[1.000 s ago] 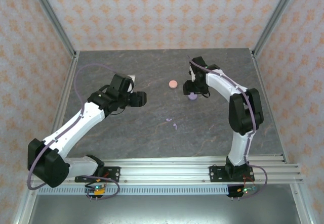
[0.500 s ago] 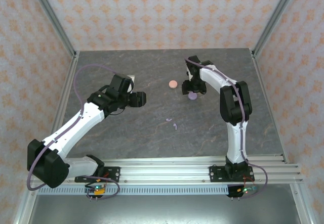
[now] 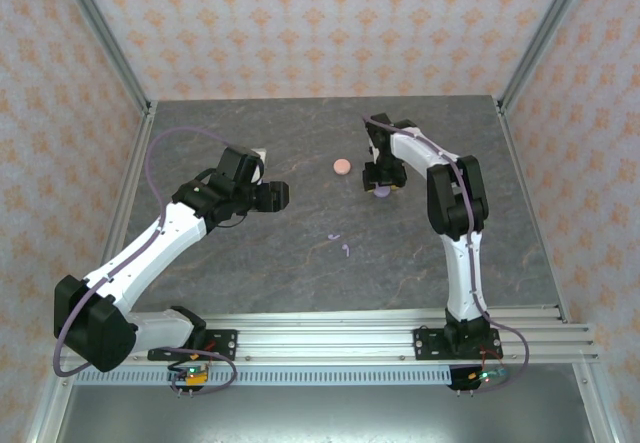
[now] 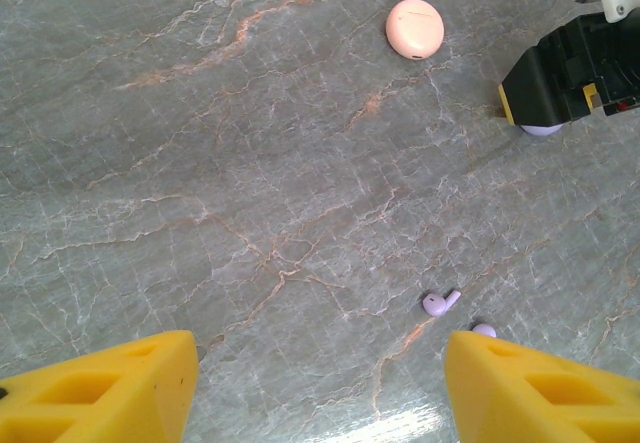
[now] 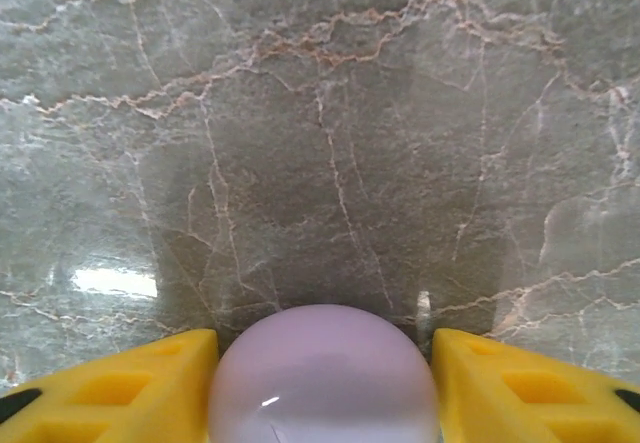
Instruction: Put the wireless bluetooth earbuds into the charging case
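The grey marbled counter [image 3: 300,133] carries everything. The left gripper [image 4: 320,378] hovers over its left middle, jaws wide apart and holding nothing. The right gripper [image 5: 324,358] is down at the far right of centre, its yellow fingers [image 5: 110,388] clamped against both sides of the lilac case [image 5: 325,383], which sits shut on the counter. The pink case [image 4: 415,28], also shut, lies just left of it, untouched. What either case holds cannot be told. Two lilac earbuds [image 4: 440,303] lie loose on the counter, nearer than both cases, close together.
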`<state>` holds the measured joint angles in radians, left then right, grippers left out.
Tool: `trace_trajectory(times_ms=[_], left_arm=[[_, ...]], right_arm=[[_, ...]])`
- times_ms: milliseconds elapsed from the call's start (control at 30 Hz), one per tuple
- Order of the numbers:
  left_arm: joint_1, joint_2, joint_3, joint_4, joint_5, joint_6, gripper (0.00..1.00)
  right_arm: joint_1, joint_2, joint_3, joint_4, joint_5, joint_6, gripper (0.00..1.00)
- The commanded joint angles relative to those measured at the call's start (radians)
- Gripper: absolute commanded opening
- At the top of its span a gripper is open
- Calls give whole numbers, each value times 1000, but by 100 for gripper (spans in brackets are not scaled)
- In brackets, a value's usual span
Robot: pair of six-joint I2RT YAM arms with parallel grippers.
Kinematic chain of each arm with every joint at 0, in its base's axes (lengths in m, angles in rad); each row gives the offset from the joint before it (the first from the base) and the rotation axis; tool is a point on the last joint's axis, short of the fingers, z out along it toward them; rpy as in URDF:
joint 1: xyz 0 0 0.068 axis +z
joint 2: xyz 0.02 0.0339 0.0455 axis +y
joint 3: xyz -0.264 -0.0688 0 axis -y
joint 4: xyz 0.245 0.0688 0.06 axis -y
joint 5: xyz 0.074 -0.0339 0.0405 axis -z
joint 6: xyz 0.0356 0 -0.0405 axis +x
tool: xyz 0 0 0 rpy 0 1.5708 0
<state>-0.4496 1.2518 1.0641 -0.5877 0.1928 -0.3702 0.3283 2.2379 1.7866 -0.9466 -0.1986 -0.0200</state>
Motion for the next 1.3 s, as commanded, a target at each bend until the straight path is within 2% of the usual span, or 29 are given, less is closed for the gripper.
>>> trace_trajectory(times_ms=[0,100,400,767,1067,1267], left_arm=[[-4,-5,-13,-24,-24,-18,66],[-4,0,-15,-23,-26,-18,66],[-6,8,-27,-1,-7,-24,66],[-13,31,-43,24,14,-32,66],[-27,59,-59,54,29,-41,67],[-45,101,-62,87,42,-51,67]], right_arm=[[-5,9,24,-40,-2,20,53],[-5,2,8,-35,-15,57,48],[11,-78,-134,79,-86,252,48],[145,-102,-185,183,-40,478,47],[225,-102,-209,255,-38,590,49],[231,-115,-203,261,-64,588,59]])
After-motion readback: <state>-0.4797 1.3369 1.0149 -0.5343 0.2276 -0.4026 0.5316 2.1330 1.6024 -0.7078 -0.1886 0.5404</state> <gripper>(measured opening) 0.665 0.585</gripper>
